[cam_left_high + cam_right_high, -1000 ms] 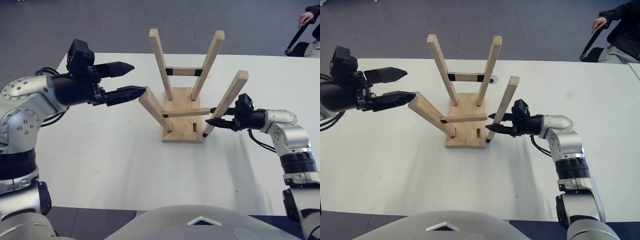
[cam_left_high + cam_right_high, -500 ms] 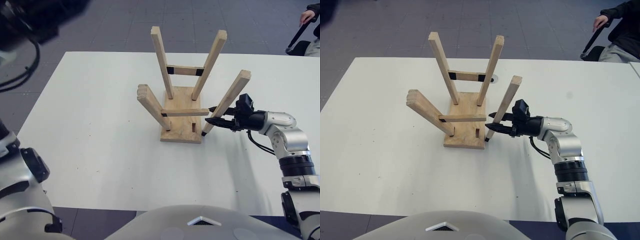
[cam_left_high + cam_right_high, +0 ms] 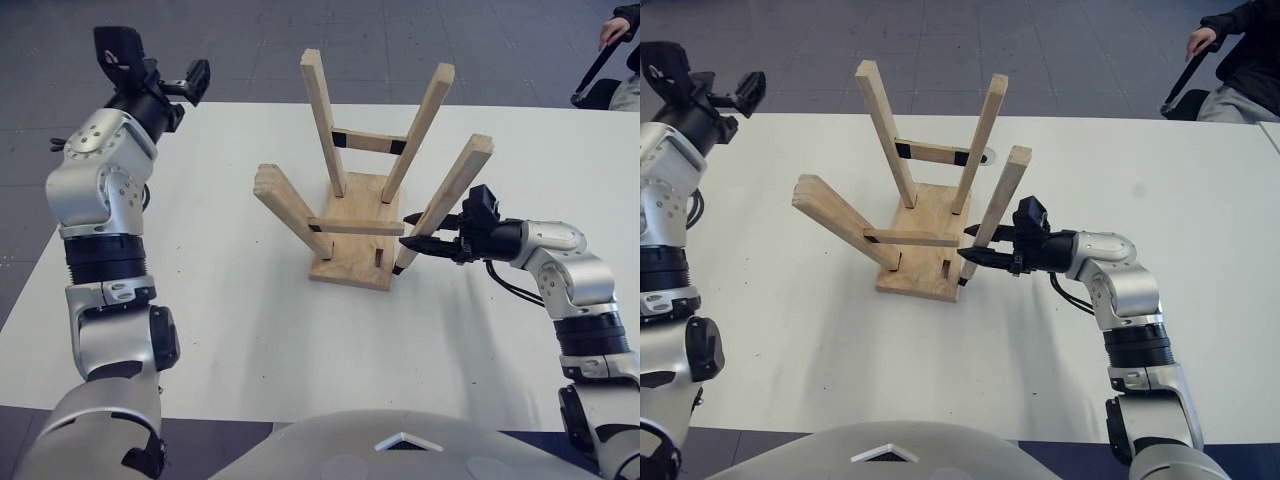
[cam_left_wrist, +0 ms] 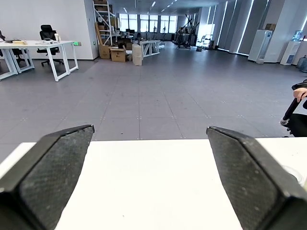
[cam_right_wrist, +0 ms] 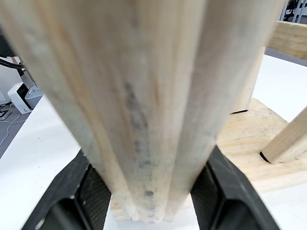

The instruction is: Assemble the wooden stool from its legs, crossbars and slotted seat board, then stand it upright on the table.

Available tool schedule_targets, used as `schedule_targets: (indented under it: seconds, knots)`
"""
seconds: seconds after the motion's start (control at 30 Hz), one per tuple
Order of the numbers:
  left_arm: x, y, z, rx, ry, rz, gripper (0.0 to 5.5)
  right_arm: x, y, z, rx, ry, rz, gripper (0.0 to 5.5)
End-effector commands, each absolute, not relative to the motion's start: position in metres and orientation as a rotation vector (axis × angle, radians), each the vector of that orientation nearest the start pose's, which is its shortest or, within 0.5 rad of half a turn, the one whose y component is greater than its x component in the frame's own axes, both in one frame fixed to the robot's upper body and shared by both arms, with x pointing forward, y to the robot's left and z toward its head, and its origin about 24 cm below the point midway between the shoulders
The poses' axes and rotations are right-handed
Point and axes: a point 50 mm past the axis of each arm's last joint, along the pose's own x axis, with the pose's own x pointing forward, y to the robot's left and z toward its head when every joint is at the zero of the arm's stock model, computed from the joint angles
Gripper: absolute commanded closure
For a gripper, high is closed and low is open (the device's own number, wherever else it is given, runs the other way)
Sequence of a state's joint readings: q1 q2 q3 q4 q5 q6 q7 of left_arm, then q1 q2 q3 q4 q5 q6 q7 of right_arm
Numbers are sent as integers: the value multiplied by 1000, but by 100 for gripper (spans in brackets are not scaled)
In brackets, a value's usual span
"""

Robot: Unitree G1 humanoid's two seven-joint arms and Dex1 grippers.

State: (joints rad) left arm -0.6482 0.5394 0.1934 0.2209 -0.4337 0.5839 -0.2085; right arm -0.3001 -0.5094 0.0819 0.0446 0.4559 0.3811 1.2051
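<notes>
The wooden stool lies upside down mid-table, its seat board (image 3: 350,258) flat and four legs pointing up. The two far legs are joined by a crossbar (image 3: 370,142) with black tape at its ends. A second crossbar (image 3: 355,226) runs from the leaning near-left leg (image 3: 285,208) towards the near-right leg (image 3: 452,190), its right end still free. My right gripper (image 3: 405,230) is shut on the near-right leg low down, close to the seat; that leg (image 5: 153,96) sits between the fingers (image 5: 225,187). My left gripper (image 4: 149,128) is open, raised above the table's far-left corner (image 3: 190,82), holding nothing.
The white table (image 3: 230,340) has bare room to the left of and in front of the stool. A person's hand (image 3: 612,35) on a dark handle shows beyond the far-right corner.
My left gripper has left the near-left leg's top and swung up to the far left. The stool has slid and turned slightly leftward with the right gripper still on its leg.
</notes>
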Motion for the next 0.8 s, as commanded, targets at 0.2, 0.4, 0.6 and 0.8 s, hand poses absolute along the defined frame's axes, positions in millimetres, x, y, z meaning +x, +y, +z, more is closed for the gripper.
schedule_targets:
  seconds: [0.2, 0.4, 0.6, 0.8]
  knots:
    - [342, 233, 163, -43, 136, -154, 115, 280, -171, 130, 25, -37, 1344, 346]
    - [344, 223, 162, -52, 139, -210, 115, 271, -171, 100, 76, -81, 1387, 346]
    - [345, 224, 164, -49, 152, -228, 115, 262, -164, 76, 49, -178, 1338, 346]
    - [347, 222, 164, -53, 155, -237, 115, 259, -154, 58, 44, -173, 1357, 346]
